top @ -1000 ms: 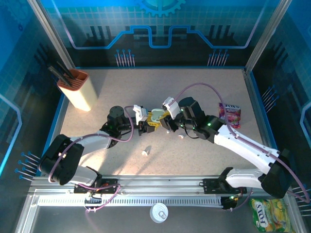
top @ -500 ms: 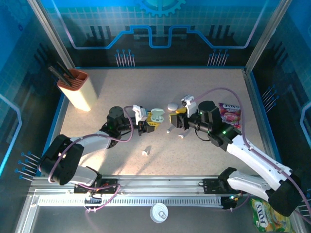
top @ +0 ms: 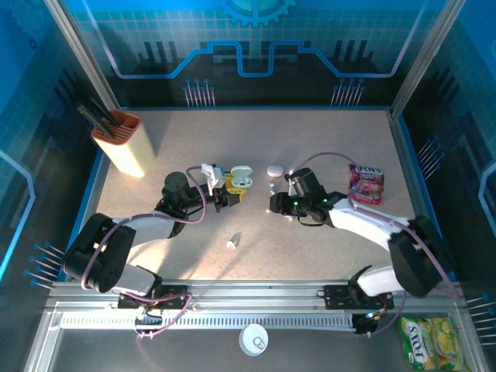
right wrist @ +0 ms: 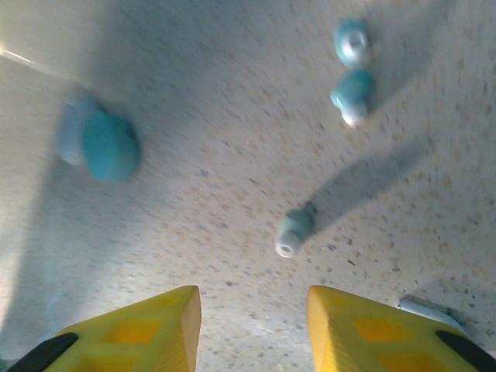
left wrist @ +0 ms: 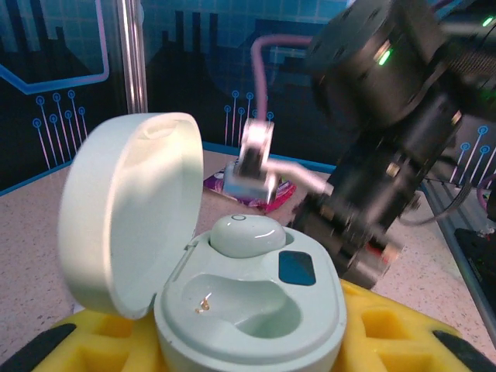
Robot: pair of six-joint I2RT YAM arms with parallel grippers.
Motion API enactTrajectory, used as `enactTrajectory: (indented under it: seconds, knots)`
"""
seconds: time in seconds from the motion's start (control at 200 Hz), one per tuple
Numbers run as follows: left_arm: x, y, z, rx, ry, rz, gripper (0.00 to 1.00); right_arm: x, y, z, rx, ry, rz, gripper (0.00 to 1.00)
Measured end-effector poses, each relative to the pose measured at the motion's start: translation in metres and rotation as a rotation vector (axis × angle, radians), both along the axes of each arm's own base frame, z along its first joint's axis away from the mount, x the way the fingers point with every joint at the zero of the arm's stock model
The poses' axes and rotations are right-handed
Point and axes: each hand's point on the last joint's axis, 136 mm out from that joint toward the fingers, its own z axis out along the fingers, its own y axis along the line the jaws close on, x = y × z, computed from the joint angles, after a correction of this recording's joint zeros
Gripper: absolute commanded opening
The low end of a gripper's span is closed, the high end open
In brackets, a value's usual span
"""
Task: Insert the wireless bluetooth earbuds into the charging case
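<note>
Earbud (right wrist: 293,232) lies loose on the table (right wrist: 194,225) just ahead of the right gripper (right wrist: 252,301), whose empty jaws stand apart, its long axis running nearly toward them, while the left gripper (top: 226,194) grasps the open charging case (left wrist: 256,310).

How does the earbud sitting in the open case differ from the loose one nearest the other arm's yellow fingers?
The seated earbud sits in the charging case, only its rounded top showing; the loose earbud lies on the table, fully exposed. The seated earbud's case is clamped by the left gripper; the loose earbud lies untouched before the open right gripper. Both are small and pale.
</note>
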Motion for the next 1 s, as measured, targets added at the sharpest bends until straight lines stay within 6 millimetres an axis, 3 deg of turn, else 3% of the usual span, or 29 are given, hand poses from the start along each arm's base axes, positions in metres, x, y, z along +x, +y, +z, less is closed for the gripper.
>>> enactTrajectory:
  seconds: [0.135, 0.45, 0.8, 1.0]
  knots:
    - [-0.003, 0.002, 0.001, -0.002, -0.006, 0.003, 0.37, 0.002, 0.01, -0.028, -0.024, 0.1, -0.002, 0.34]
    - [-0.005, 0.008, 0.01, -0.009, -0.03, 0.049, 0.36, 0.009, 0.018, -0.054, -0.05, 0.164, -0.002, 0.28]
    - [-0.005, 0.012, 0.016, -0.013, -0.041, 0.08, 0.38, 0.011, 0.005, -0.057, -0.08, 0.177, -0.036, 0.26]
    - [-0.004, 0.013, 0.016, -0.014, -0.041, 0.087, 0.38, 0.014, -0.001, -0.041, -0.077, 0.14, -0.056, 0.27]
